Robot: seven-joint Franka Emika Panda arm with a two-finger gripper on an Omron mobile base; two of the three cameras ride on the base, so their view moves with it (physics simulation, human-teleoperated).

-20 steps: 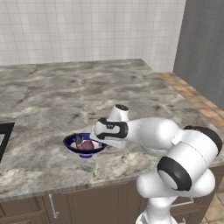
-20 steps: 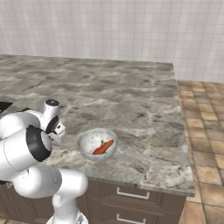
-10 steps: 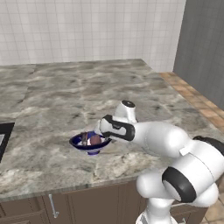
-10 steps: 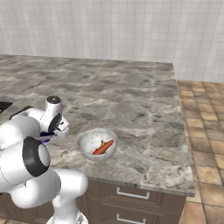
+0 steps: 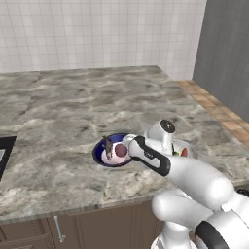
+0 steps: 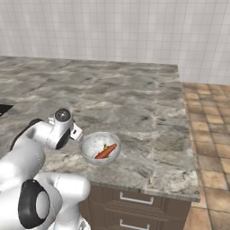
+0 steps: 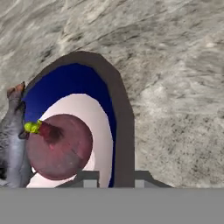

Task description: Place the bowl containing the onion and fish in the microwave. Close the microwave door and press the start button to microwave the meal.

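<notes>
Grey marble counter (image 5: 73,107), white tiled wall (image 5: 97,29); hand (image 7: 113,177) clamps bowl (image 7: 118,127) rim

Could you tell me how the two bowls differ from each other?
The blue bowl is dark blue outside; the white bowl is plain pale. The blue bowl holds a reddish onion and grey fish; the white bowl holds an orange vegetable with some green. The tool straddles the blue bowl's rim; the white bowl sits untouched. Both are round, but only the white bowl is upright.

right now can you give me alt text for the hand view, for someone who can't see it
Close-up of the dark blue bowl held above a grey marble counter, its rim between the gripper fingertips. Inside lie a reddish-brown onion and, at the left edge, a grey fish.
</notes>
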